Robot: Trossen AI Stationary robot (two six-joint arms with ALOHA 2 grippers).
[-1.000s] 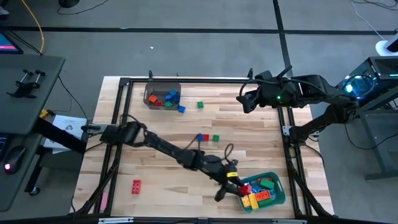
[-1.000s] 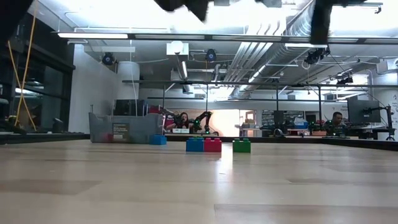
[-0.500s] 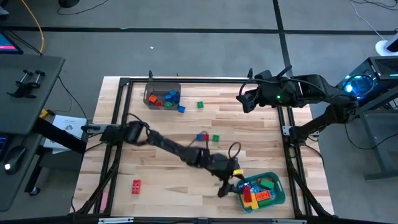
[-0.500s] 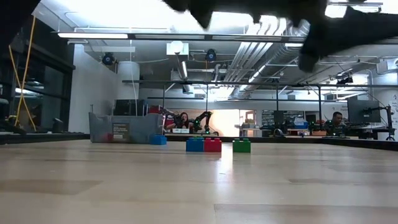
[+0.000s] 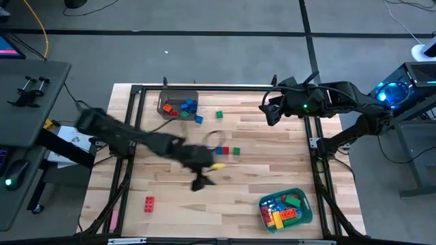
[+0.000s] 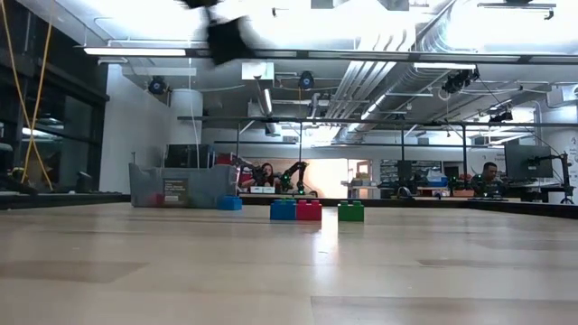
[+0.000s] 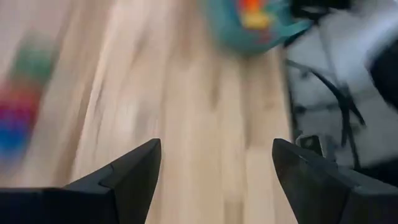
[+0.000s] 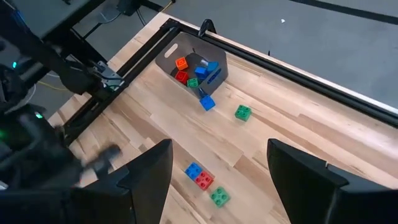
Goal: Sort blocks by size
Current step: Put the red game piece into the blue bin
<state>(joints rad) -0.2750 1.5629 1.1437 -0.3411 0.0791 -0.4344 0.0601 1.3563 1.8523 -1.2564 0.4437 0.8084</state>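
My left gripper (image 5: 201, 180) hovers open and empty over the middle of the table, just nearside of a blue-and-red pair of blocks (image 5: 221, 150) and a green block (image 5: 236, 151). The left wrist view shows nothing between its fingers (image 7: 216, 146). My right gripper (image 5: 269, 113) waits open at the far right, above the table (image 8: 219, 149). Further blocks rest on the wood: a blue one (image 5: 198, 119) and a green one (image 5: 219, 115) beside the grey bin (image 5: 163, 107), and a long red one (image 5: 148, 203) near the front left. The teal bin (image 5: 304, 212) holds several blocks.
The grey bin at the far left holds several small blocks (image 8: 194, 70). The teal bin stands at the near right corner. A black frame (image 5: 317, 146) runs around the table. Bare wood lies between the red brick and the teal bin.
My left gripper has swung quickly away from the teal bin's left rim toward the table's left and far side, and now hangs over the middle. The red block seen at its fingers a second ago stays behind in the teal bin.
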